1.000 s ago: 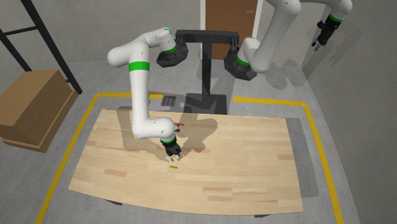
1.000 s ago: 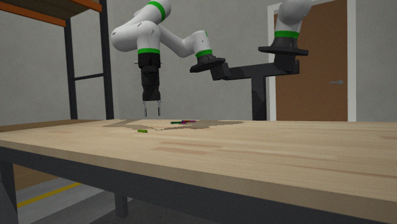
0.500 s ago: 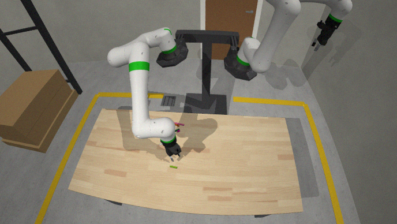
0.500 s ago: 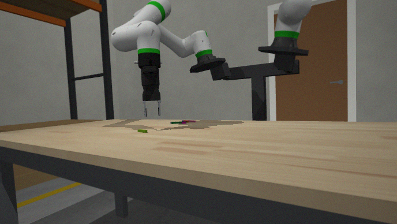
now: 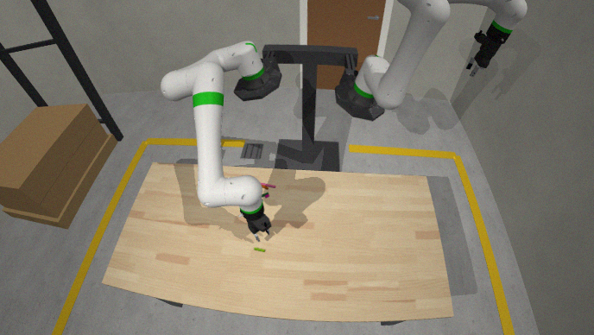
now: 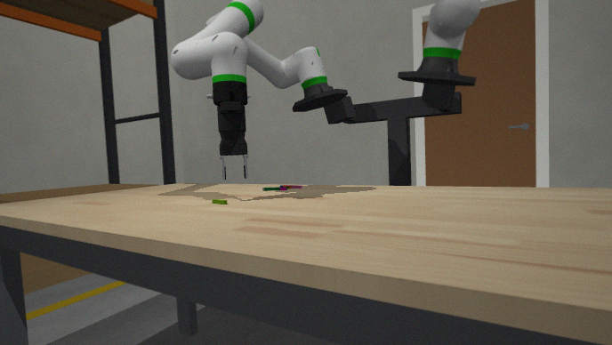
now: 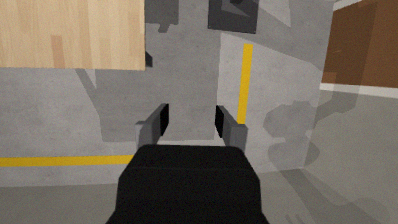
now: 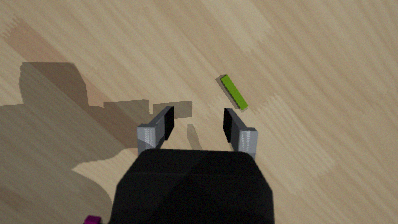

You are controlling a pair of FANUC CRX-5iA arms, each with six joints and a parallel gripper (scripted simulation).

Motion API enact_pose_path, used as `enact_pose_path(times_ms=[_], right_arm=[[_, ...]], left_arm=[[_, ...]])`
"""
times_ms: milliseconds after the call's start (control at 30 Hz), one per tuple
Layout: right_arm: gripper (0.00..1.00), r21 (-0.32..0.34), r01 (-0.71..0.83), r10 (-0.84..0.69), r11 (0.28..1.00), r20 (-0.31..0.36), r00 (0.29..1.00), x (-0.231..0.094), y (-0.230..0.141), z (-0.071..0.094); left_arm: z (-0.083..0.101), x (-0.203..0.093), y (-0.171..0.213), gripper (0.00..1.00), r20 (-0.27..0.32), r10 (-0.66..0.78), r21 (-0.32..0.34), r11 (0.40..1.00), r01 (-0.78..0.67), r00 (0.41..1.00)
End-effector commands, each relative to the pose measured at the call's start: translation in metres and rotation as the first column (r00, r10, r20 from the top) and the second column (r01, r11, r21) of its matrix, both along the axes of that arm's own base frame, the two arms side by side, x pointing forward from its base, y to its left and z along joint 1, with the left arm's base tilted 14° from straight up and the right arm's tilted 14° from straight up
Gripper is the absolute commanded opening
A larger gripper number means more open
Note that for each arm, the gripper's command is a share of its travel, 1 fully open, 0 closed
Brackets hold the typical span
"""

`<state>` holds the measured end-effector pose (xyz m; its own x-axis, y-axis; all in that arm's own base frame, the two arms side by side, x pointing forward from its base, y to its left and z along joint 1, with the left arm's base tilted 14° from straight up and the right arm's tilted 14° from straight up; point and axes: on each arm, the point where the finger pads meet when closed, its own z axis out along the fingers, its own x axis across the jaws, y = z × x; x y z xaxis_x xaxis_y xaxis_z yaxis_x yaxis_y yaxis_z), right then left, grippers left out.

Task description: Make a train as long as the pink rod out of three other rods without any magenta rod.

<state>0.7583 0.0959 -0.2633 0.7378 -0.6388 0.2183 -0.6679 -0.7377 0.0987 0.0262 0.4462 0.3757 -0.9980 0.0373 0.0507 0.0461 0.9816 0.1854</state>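
while the right gripper point(image 5: 262, 237) point(image 6: 234, 178) point(image 8: 198, 117) hangs above the table point(image 5: 367, 237) point(image 6: 400, 249) point(image 7: 100, 30) point(image 8: 325, 50), fingers wide and nothing between them, lime rod point(image 5: 259, 249) point(image 6: 219, 202) point(image 8: 234, 92) lies flat near it, apart from the others. pink rod point(image 5: 270, 186) point(image 6: 295, 187), orange rod point(image 5: 265, 187), green rod point(image 5: 265, 194) point(image 6: 271, 189) and magenta rod point(image 5: 267, 196) point(image 6: 284, 188) point(image 8: 92, 220) sit bunched near the arm-stand side; contacts too small to tell. left gripper point(image 5: 470, 71) point(image 7: 192, 119) is open, empty, off past the table.
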Motion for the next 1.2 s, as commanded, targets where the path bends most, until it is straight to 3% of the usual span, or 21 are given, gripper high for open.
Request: enact_pose_path(times_ms=[0, 633, 867, 933, 1167], right_arm=[[1.00, 0.001, 0.000, 0.000, 1.000, 0.002, 1.000, 0.001, 0.000, 0.001], [1.00, 0.002, 0.030, -0.030, 1.000, 0.009, 1.000, -0.001, 0.000, 0.001], [1.00, 0.021, 0.243, -0.243, 0.970, 0.057, 0.968, -0.018, -0.003, -0.004], [1.00, 0.021, 0.243, -0.243, 0.970, 0.057, 0.968, -0.018, -0.003, -0.004], [1.00, 0.054, 0.450, -0.453, 0.891, 0.103, 0.885, -0.039, -0.006, -0.007]], left_arm=[[0.001, 0.000, 0.000, 1.00, 0.000, 0.000, 0.002, 1.000, 0.000, 1.000], [0.001, 0.000, 0.000, 1.00, 0.000, 0.000, 0.002, 1.000, 0.000, 1.000], [0.001, 0.000, 0.000, 1.00, 0.000, 0.000, 0.002, 1.000, 0.000, 1.000], [0.001, 0.000, 0.000, 1.00, 0.000, 0.000, 0.002, 1.000, 0.000, 1.000], [0.001, 0.000, 0.000, 1.00, 0.000, 0.000, 0.002, 1.000, 0.000, 1.000]])
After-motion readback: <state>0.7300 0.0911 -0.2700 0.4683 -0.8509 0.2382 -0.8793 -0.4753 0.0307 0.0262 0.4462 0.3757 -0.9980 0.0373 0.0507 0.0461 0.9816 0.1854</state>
